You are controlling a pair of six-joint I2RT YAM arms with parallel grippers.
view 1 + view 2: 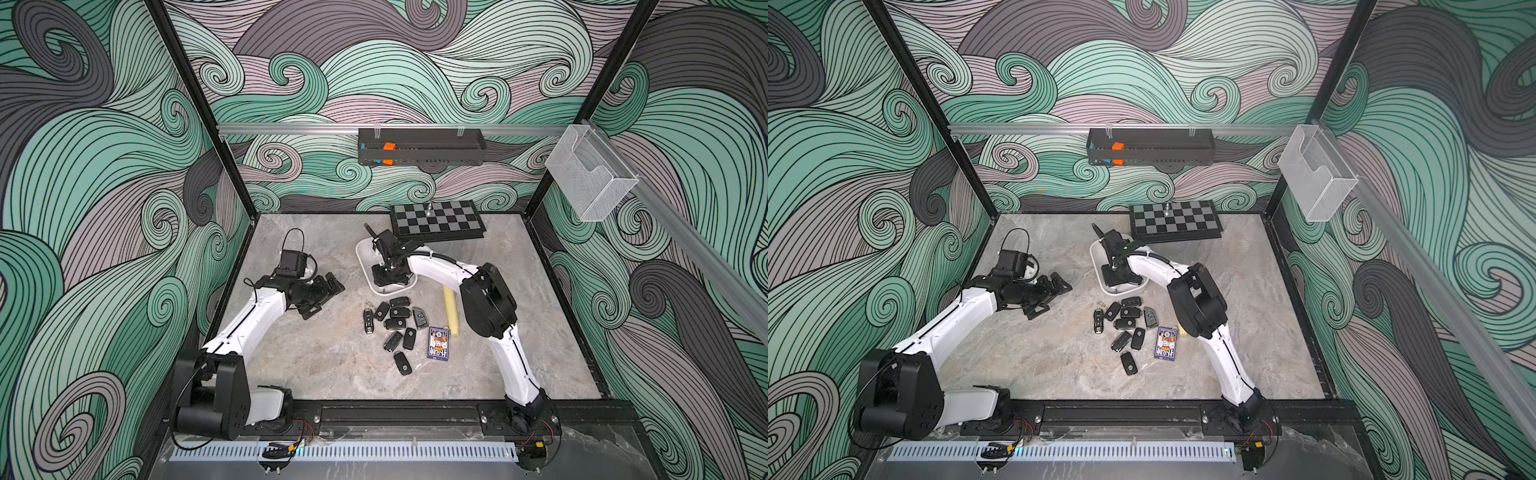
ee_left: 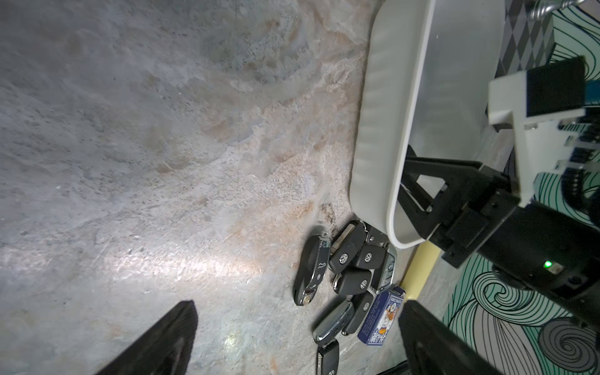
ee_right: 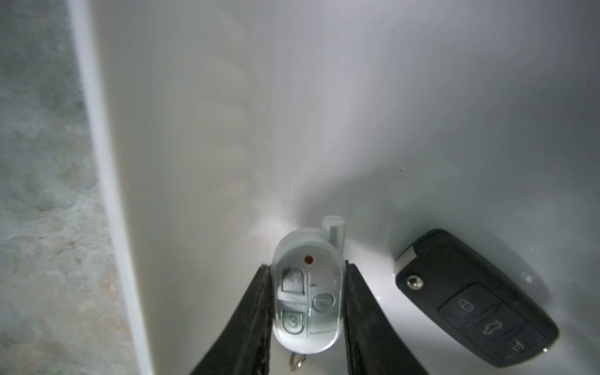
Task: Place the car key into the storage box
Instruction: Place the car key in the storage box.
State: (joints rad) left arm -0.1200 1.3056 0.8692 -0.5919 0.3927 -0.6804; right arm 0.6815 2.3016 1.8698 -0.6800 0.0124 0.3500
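The right jaws are clamping the silver key [image 3: 306,302] across its narrow width, one pad on each long side, about mid-body. They are holding it low inside the box [image 3: 194,130], with its stubbed end pointing out ahead of the jaws toward the box floor. Whether that end is touching the floor is not clear. A black key [image 3: 475,305] is lying flat on the box floor just beside the jaws, apart from them.

The silver key is looking small, light and rigid, with a hard, glossy plastic shell. Those smooth curved sides are probably making it slippery, so the grip across the flat-sided middle seems the safest one. The rounded ends would be squeezing out of a pinch. A short drop is unlikely to hurt it. A small metal clip is hanging from its tail, back between the jaws.

The left jaws are standing wide apart with nothing in them, hanging over bare bench [image 2: 162,162]. The pile of keys [image 2: 350,269] and the box are lying out ahead of them.
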